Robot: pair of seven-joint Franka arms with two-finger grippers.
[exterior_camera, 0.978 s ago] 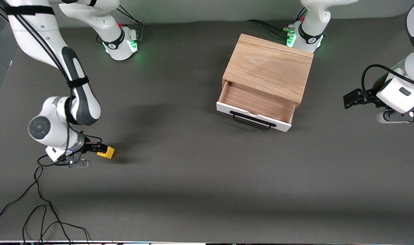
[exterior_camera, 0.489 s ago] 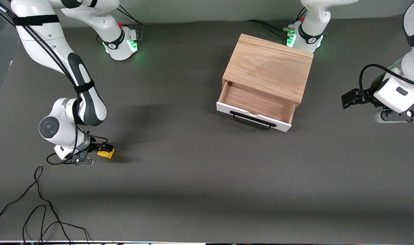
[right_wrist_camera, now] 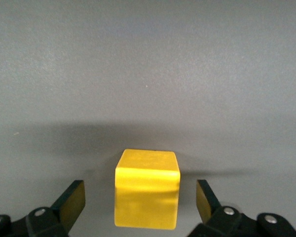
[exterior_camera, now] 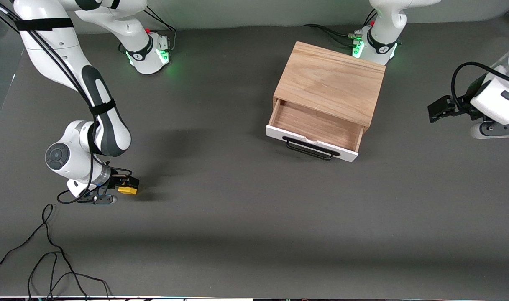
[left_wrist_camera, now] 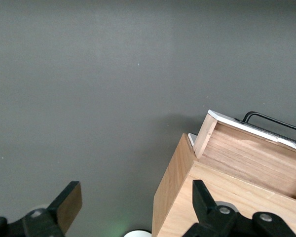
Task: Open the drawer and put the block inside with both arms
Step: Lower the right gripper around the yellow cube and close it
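The right pincer (right_wrist_camera: 140,205) stood open astride the block (right_wrist_camera: 147,195), seemingly light and rigid; its flat sides suited gripping. The left pincer (left_wrist_camera: 133,207) waited open.

White arms (exterior_camera: 66,50), dark grey joints, black cables, green base lights.

Evenly lit, sharp pictures. Soft shadows lie on the dark tabletop (exterior_camera: 237,209); green lights glow at both arm bases (exterior_camera: 147,56). No glare.
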